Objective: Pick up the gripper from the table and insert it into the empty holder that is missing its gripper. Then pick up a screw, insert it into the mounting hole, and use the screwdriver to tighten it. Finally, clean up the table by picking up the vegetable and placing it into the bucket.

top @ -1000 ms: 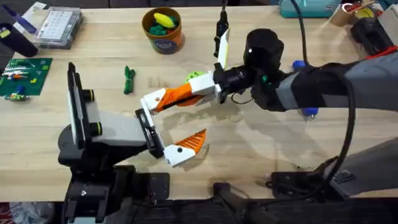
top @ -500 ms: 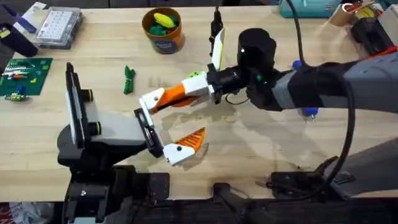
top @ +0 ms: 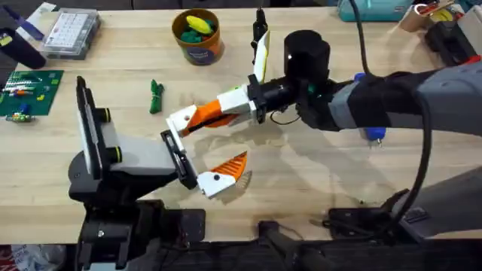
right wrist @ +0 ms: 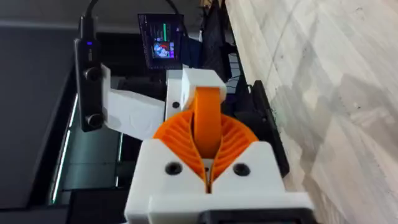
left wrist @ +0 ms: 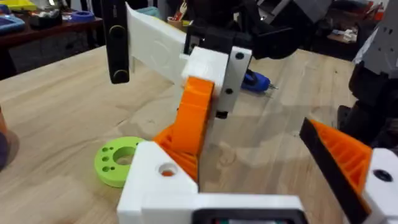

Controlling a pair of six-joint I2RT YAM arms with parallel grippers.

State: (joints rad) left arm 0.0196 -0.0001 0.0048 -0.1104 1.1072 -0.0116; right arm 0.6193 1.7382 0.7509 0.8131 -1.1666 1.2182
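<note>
- the gripper [top: 202,115]: rigid printed plastic, judged light and stiff; smooth tapered orange flanks likely slippery, so a hold low on the orange shank, close to the white block base, should resist twisting best
- right gripper [top: 235,105] is clamped across that orange shank; in the right wrist view both ribbed pads press its sides, the white base pointing away from the wrist
- part is held off the table [top: 301,188], tilted, its white base just beside the far end of the holder [top: 178,159]; whether base and bar touch, or whether it has begun to seat, I cannot tell
- left gripper [top: 203,150] grips nothing; ribbed orange finger [top: 230,169] sits at the near end of the bar, well apart from the vacant end
- mounting hole: one hole shows on top of the white base in the left wrist view; the mating face on the bar is hidden behind the block
- lime-green ring [left wrist: 118,163] lies on the table beside the base; not in the way, by my judgement
- blue-handled object [top: 374,135] is mostly covered by the right arm; cannot tell if it is the screwdriver
- vegetable [top: 156,96] lies on the table, well apart from the bucket [top: 197,45]; the bucket's contents are partly cut off by its rim
</note>
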